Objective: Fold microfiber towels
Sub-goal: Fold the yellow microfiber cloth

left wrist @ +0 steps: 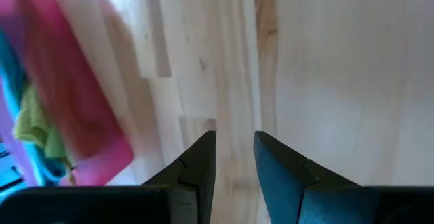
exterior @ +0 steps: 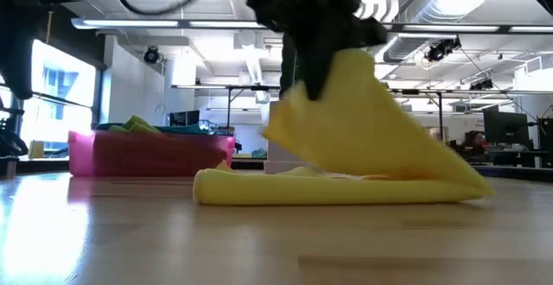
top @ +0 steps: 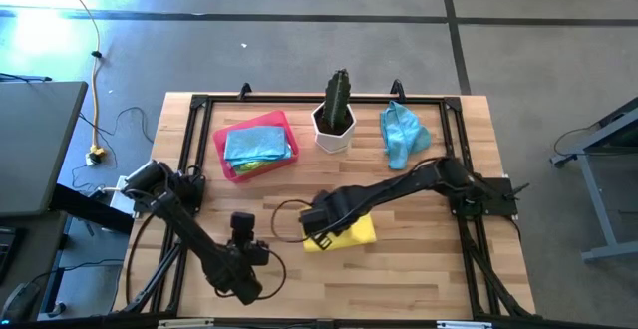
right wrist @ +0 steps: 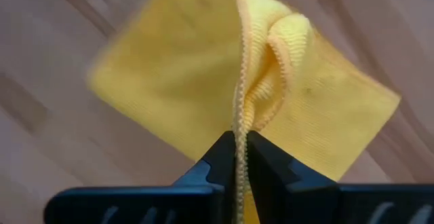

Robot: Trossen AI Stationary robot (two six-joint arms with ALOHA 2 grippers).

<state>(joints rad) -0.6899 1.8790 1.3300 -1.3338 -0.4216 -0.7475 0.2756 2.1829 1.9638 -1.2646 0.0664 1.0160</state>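
Observation:
A yellow microfiber towel [top: 349,235] lies in the table's middle, one part raised and draped over the rest, which rests on the wood [exterior: 346,186]. My right gripper [right wrist: 237,157] is shut on its raised part. My left gripper [left wrist: 234,157] hovers above bare wood near the table's front left, fingers a little apart and empty. A light blue towel [top: 402,135] lies crumpled at the far right. The pink tray [top: 221,148] holds folded blue and green towels [top: 257,145]. My right gripper pinches the yellow towel's stitched edge [right wrist: 239,115] between its two fingers, coming from above. The cloth bunches into folds just beyond the fingers. The held part hangs lifted [exterior: 354,104] while the towel's lower part stays on the table.
A white pot with a cactus [top: 336,115] stands at the far middle between the pink tray and the blue towel. A black frame [top: 299,100] runs round the table's edges. Bare wood lies along the near edge [top: 399,289].

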